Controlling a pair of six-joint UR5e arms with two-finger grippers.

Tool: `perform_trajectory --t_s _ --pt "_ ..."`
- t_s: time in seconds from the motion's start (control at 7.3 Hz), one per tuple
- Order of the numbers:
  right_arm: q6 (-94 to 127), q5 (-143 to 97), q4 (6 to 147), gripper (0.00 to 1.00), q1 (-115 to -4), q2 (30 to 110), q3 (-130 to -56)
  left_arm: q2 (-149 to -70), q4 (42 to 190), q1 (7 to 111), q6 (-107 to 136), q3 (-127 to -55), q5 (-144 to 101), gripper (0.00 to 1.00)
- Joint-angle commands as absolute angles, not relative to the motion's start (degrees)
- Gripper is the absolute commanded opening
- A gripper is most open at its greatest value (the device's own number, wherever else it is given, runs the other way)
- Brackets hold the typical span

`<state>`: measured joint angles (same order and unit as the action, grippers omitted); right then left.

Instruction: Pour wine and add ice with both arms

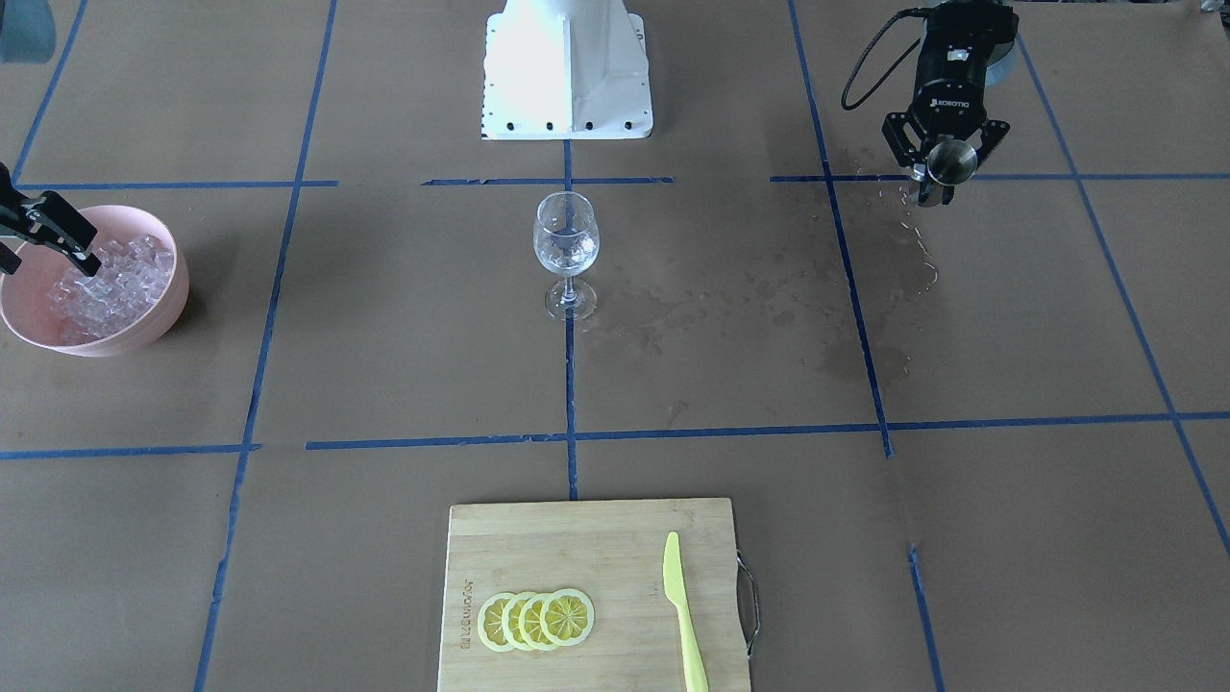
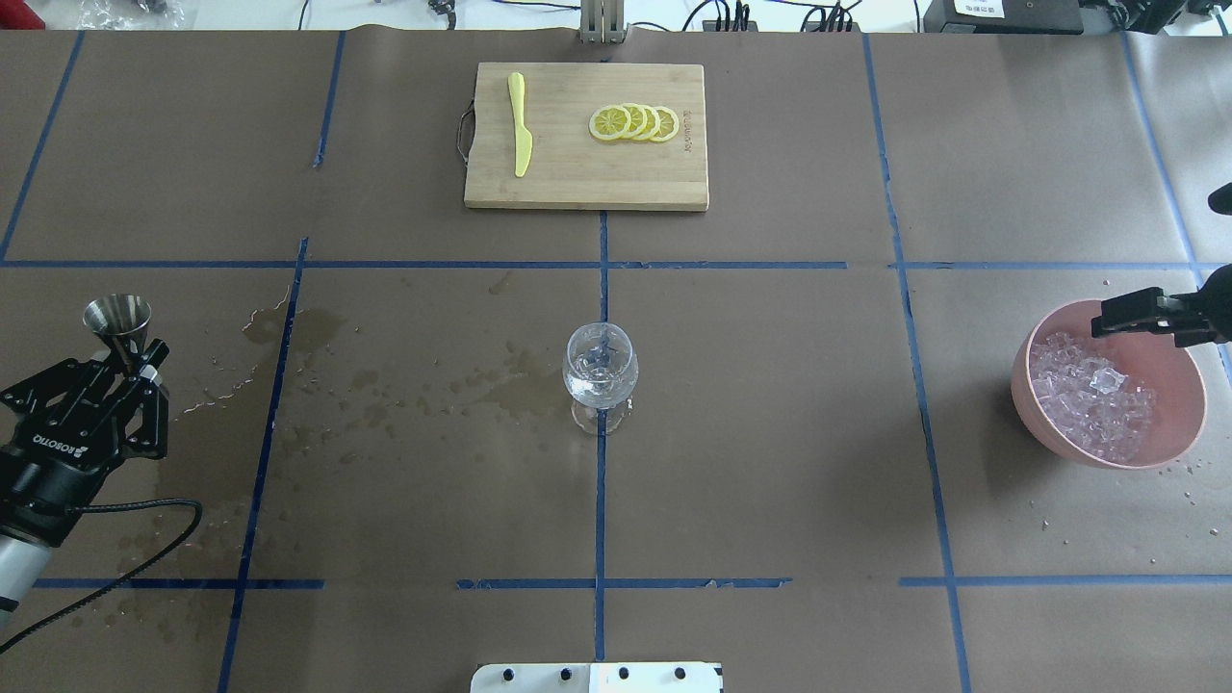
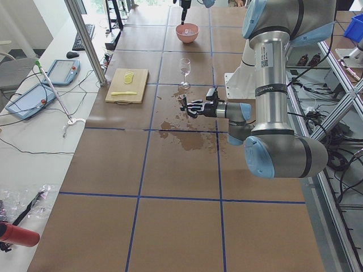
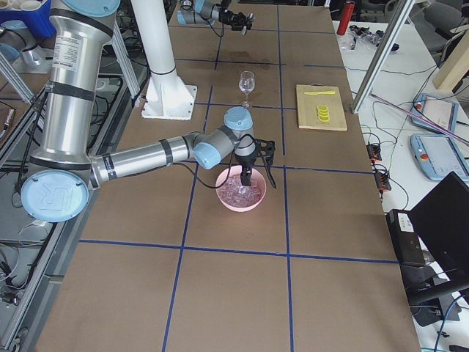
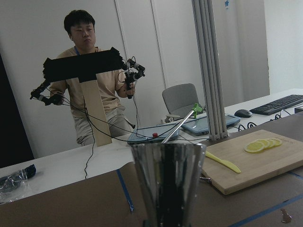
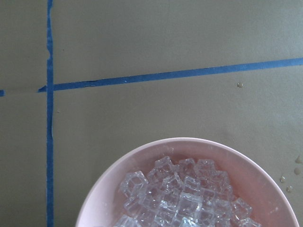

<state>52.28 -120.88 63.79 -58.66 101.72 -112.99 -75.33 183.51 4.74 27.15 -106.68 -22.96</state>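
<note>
My left gripper is shut on a steel jigger at the table's left side, held upright; it also shows in the front view. The jigger shows in the lower middle of the left wrist view. The wine glass stands at the table's centre with a little clear wine in it. My right gripper hangs open over the pink bowl, one fingertip just above the heap of ice. The right wrist view shows ice but no fingers.
Wet stains spread over the brown paper between the glass and the left gripper. A wooden cutting board with lemon slices and a yellow knife lies at the far side. The white base block stands on the near side of the glass.
</note>
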Motion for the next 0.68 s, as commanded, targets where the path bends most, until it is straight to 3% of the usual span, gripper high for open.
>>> perform_trajectory --t_s 0.0,0.55 --pt "55.88 -117.35 54.54 1.00 -55.21 103.71 -108.57 -75.23 183.43 4.92 27.33 -106.44 -22.94 0.00" --pt "59.33 -112.94 54.14 1.00 -50.28 105.02 -108.37 -75.23 183.16 4.83 29.00 -106.17 -23.11 0.00"
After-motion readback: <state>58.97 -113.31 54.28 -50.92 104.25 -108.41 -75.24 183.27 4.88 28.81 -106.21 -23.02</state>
